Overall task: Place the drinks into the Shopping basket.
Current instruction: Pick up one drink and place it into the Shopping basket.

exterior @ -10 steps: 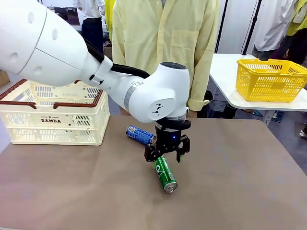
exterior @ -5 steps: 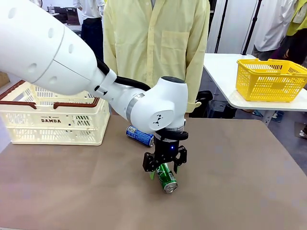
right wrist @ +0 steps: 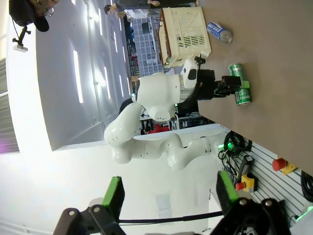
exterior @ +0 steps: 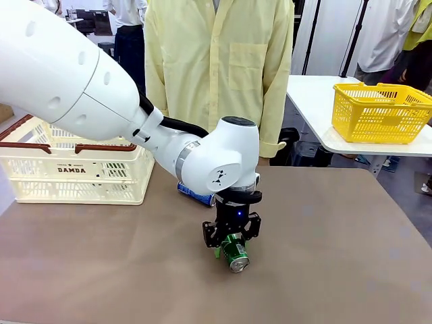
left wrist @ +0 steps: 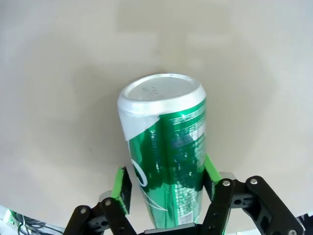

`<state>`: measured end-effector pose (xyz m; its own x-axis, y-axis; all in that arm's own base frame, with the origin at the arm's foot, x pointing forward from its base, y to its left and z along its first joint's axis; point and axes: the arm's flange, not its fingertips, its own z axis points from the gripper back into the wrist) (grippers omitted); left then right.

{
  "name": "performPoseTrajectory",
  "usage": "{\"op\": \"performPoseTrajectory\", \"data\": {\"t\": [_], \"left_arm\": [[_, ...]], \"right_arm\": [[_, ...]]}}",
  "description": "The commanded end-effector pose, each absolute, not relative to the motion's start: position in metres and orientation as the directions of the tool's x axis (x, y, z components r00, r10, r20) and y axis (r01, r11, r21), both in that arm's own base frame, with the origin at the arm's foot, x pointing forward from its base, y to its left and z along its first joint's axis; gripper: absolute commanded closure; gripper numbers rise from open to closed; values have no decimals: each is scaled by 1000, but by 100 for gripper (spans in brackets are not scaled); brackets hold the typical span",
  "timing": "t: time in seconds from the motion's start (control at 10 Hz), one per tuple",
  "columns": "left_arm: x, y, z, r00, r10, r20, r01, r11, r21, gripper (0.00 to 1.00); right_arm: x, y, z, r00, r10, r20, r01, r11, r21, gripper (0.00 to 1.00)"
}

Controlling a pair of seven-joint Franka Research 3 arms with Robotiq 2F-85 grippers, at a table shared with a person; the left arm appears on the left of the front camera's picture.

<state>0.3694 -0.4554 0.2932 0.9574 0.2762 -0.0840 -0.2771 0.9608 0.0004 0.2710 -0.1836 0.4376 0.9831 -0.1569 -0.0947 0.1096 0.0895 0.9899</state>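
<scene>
Having been lowered and narrowed within the last second, the left gripper (exterior: 229,250) is now clamped on the green can (left wrist: 166,161), lying at five o'clock of the blue can (exterior: 194,194), so lifting toward the Shopping basket (exterior: 74,187) at ten o'clock is judged next.

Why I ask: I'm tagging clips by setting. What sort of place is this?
Likely a robot lab staged as a shop: a white robot arm at a table, a cream crate and a yellow basket, a person in a yellow coat standing across.
</scene>
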Motion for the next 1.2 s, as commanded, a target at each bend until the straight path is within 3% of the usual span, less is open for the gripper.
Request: {"op": "performPoseTrajectory", "data": {"t": [0.0,0.3,0.5,0.7,0.9,1.1], "left_arm": [[367,-447,288,960,270,-69,-270,963,-1,100],[370,-440,307,966,252,-49,-254,967,-35,100],[377,-414,381,988,144,-55,-149,985,-88,100],[390,-359,489,997,8,-72,-11,999,-36,100],[430,-294,579,998,62,-14,-63,991,-120,100],[464,-234,606,982,187,-9,-187,974,-130,100]], "right_arm": [[269,-182,441,983,-152,-105,119,90,989,0],[269,-182,441,983,-152,-105,119,90,989,0],[269,-182,441,983,-152,-105,119,90,989,0],[269,-182,441,983,-152,-105,119,90,989,0],[269,-182,441,983,-152,-105,119,90,989,0],[269,-182,441,983,-152,-105,119,90,989,0]]}}
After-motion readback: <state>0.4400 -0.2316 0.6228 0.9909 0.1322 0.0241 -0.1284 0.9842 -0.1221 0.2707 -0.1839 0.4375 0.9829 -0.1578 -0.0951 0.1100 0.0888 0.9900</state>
